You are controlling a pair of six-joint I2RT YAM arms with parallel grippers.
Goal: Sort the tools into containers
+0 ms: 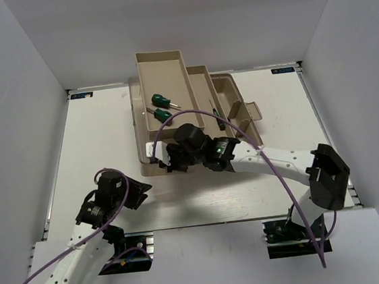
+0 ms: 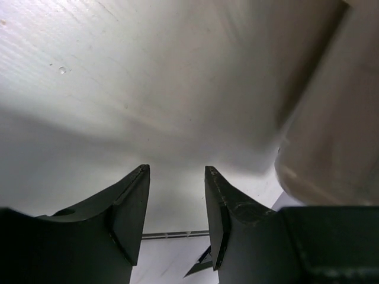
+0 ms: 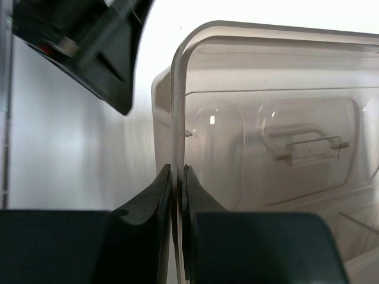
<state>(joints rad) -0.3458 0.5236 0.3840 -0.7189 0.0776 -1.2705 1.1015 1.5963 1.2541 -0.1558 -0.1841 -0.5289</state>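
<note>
Toolbox (image 1: 165,73) of beige plastic sits at 12 o'clock on the white tabletop (image 1: 94,138), its long trays stepped out side by side.

At 8 o'clock, the left gripper (image 2: 176,177) hovers just above bare tabletop. Its two dark fingers are spread and nothing is between them. It is near the toolbox's near left corner but not touching it.

In the leftmost tray, two green-handled screwdrivers (image 1: 161,107) lie close together, the upper one's metal shaft pointing toward 4 o'clock, the lower one's toward 10 o'clock.

At the toolbox's 6 o'clock edge, the right gripper (image 3: 177,173) is pressed together on the thin edge of the translucent lid (image 3: 266,89), pinching it between both fingers. The lid stands on edge in the wrist view, and a clear handle (image 3: 308,145) shows through it.

Further right, a thin screwdriver (image 1: 217,115) with a dark shaft lies lengthwise, pointing toward 12 o'clock, by the right side of the middle tray. Which compartment holds it cannot be told.

The right arm (image 1: 280,163) reaches in from 4 o'clock, trailing a purple cable.
</note>
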